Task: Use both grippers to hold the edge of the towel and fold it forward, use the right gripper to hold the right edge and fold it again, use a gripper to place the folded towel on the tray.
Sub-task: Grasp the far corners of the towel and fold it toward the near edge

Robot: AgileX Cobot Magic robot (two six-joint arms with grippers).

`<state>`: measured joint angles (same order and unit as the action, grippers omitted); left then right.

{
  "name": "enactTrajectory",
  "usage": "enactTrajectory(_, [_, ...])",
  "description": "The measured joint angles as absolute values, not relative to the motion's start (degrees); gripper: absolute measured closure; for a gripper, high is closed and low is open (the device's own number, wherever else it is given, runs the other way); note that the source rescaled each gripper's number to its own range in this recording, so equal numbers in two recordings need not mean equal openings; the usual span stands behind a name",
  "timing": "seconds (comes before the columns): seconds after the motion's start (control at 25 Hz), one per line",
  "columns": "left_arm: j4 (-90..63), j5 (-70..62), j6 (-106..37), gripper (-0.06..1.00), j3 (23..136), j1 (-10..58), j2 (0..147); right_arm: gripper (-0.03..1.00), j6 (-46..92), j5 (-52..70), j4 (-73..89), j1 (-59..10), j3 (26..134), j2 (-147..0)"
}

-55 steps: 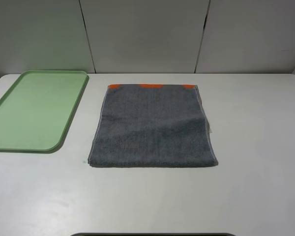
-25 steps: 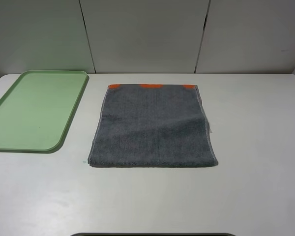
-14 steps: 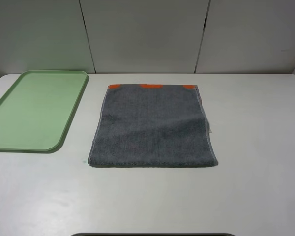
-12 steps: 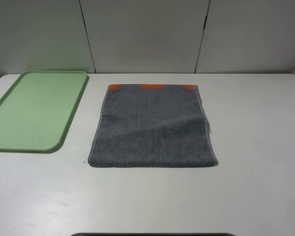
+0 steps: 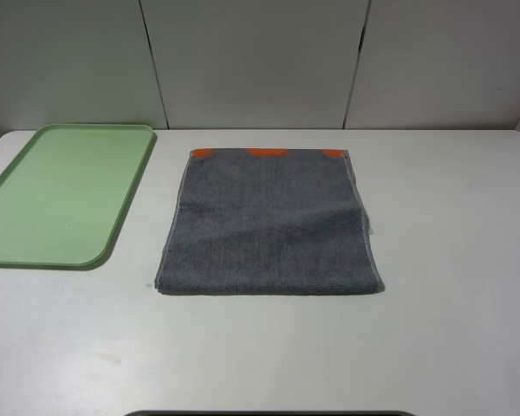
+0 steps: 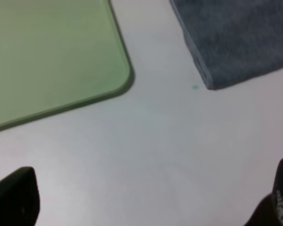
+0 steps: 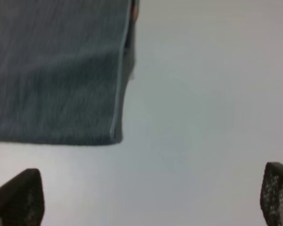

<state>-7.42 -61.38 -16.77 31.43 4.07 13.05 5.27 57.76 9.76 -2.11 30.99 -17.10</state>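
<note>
The grey towel (image 5: 270,222) lies flat on the white table, folded once, with an orange strip along its far edge. Its near left corner shows in the left wrist view (image 6: 236,37) and its near right corner in the right wrist view (image 7: 56,70). The green tray (image 5: 61,195) sits left of the towel and also shows in the left wrist view (image 6: 52,52). My left gripper (image 6: 146,197) is open and empty above bare table near the tray's corner. My right gripper (image 7: 151,197) is open and empty, near the towel's near right corner. Neither gripper shows in the exterior view.
The white table (image 5: 451,260) has bare surface right of the towel and along the front. Grey wall panels (image 5: 260,61) stand behind the table's far edge. A dark edge (image 5: 269,413) shows at the bottom of the exterior view.
</note>
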Motion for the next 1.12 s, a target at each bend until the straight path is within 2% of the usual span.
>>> enactTrajectory(0.32, [-5.00, -61.04, -18.49, -0.06, 34.47, 16.99, 24.51, -0.03, 17.73, 56.17, 10.06, -4.67, 31.43, -25.58])
enactTrajectory(0.68, [7.86, -60.28, -18.72, -0.05, 35.65, 34.49, 38.29, -0.03, 36.68, 55.45, 12.64, -4.67, 31.43, -30.77])
enactTrajectory(1.12, [20.48, -59.47, -14.67, -0.05, 35.65, 48.54, 45.45, -0.03, 50.02, 47.86, 14.09, -4.67, 31.43, -39.81])
